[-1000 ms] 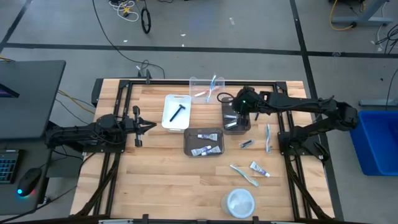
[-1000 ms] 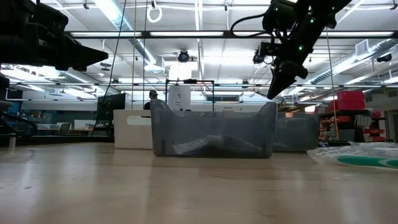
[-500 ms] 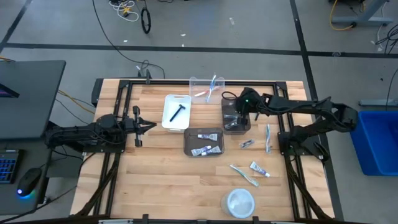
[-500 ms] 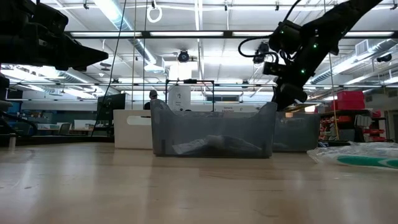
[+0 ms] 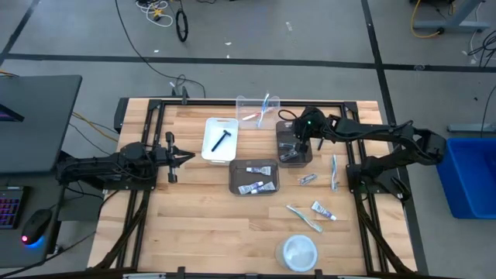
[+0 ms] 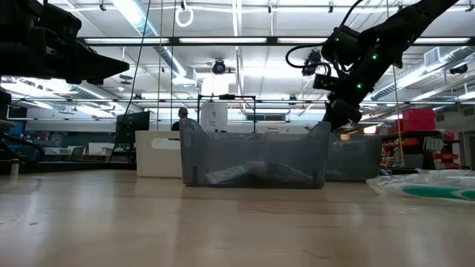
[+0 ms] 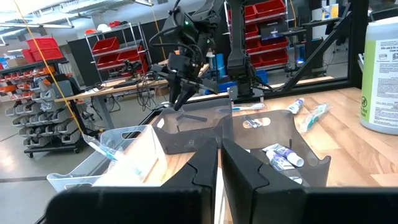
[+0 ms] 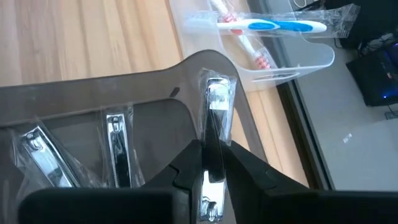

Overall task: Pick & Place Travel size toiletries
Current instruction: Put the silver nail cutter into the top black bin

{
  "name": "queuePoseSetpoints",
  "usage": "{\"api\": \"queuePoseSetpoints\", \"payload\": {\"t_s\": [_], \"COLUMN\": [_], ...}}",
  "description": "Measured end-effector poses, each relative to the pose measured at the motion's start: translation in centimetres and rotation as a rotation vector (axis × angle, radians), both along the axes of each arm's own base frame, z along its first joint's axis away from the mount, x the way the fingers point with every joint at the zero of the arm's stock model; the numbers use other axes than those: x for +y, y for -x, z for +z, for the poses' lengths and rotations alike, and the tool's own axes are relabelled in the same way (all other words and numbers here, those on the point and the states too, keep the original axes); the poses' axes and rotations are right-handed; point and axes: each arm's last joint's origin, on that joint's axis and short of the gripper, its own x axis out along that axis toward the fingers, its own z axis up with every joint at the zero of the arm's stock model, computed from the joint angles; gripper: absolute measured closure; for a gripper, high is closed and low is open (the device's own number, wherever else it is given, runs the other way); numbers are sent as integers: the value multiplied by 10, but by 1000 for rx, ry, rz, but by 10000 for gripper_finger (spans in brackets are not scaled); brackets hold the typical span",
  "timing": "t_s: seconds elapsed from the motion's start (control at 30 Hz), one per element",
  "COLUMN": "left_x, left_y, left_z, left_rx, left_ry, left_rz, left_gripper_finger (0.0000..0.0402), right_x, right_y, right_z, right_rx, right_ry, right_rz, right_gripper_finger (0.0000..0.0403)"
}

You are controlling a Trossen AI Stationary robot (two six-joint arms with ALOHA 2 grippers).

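The right gripper (image 8: 208,163) hung over the dark grey bin (image 8: 124,93), its fingers pinching a wrapped nail clipper (image 8: 214,109). A clean drop called for parting them only once the packet sat below the rim. The left gripper (image 7: 219,163) waited shut and empty.

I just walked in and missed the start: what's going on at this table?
The right gripper holds a wrapped nail clipper over the dark grey bin, where two more clippers already lie. The left gripper waits shut at the table's left side. Toothbrushes and a tube remain loose on the table.
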Motion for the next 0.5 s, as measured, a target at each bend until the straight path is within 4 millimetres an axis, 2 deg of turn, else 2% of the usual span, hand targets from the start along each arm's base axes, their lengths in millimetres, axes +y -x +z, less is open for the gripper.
{"api": "queuePoseSetpoints", "payload": {"t_s": [0.33,0.5], "left_x": [0,0], "left_y": [0,0], "left_z": [0,0], "left_rx": [0,0], "left_ry": [0,0], "left_rz": [0,0], "left_gripper_finger": [374,374], "right_x": [0,1], "right_y": [-1,-1], "right_z": [-1,-5], "right_rx": [-10,9], "right_ry": [-21,-52], "right_rz": [10,14], "right_gripper_finger": [295,258]}}
